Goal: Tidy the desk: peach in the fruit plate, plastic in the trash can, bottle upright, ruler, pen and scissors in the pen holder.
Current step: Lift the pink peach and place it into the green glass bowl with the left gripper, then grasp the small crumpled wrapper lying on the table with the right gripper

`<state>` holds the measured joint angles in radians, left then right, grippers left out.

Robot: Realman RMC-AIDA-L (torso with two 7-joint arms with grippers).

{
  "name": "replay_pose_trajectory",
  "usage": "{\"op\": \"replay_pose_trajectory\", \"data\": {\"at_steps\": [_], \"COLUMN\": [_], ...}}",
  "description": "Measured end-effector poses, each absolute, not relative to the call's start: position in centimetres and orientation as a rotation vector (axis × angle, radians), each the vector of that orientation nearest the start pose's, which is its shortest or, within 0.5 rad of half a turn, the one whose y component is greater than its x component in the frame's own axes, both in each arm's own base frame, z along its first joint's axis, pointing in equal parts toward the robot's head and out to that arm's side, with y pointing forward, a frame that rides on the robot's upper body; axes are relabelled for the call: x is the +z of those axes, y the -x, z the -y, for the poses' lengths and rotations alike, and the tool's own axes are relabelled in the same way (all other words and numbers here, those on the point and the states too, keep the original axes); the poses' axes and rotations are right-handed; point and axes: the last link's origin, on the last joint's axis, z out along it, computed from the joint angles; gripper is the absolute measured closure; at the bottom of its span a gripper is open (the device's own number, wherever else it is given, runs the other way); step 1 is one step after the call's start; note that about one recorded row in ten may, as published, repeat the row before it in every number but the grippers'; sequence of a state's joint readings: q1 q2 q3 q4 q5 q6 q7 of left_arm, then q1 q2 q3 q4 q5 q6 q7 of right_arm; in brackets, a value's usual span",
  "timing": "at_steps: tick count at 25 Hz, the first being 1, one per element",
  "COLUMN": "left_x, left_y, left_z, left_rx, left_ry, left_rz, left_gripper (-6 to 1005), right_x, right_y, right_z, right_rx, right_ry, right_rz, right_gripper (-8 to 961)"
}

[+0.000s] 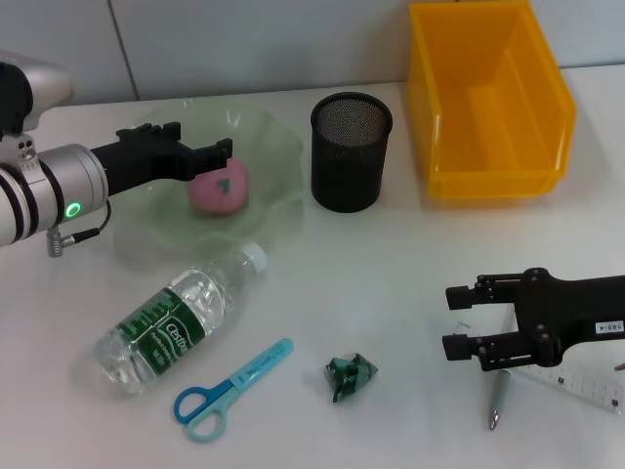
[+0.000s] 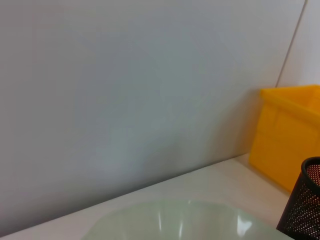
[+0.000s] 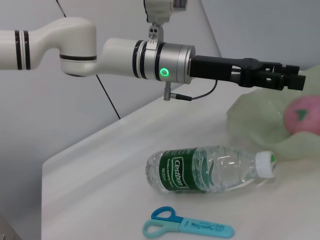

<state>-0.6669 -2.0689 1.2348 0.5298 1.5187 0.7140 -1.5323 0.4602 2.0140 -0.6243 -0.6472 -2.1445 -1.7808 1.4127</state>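
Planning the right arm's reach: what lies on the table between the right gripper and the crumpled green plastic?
Nothing: the head view shows bare table between the right gripper and the plastic.

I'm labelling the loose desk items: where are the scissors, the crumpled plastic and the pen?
scissors (image 1: pixel 232 389), head view, on the light blue closed blades above the handles.
crumpled plastic (image 1: pixel 351 375), head view, middle of the green wad.
pen (image 1: pixel 497 399), head view, on its grey barrel.
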Motion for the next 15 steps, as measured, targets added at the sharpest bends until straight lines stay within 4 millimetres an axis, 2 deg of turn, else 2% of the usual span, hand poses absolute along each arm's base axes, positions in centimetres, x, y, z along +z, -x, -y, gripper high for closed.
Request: {"op": "replay_pose_trajectory", "data": {"at_steps": [6, 10, 15], "left_x": [-4.3, -3.9, -1.9], "left_y": [23.4, 22.7, 21.8], "left_z": [-42.1, -41.6, -40.0], "left_rx": [-0.493, -0.563, -0.720], "left_ry": [2.325, 2.371, 2.480], "left_rz": [0.814, 0.828, 0.818], "left_gripper": [134, 134, 134], "right_x": [2.2, 2.2, 2.6], "right_y": [-29.4, -29.4, -29.0], "right_z": [-28.4, -28.4, -28.4], "right_rx": [0.661, 0.660, 0.699], "right_ry": [2.877, 2.877, 2.875], "right_rz": [-0.769, -0.765, -0.747], "right_gripper": [192, 192, 191]}}
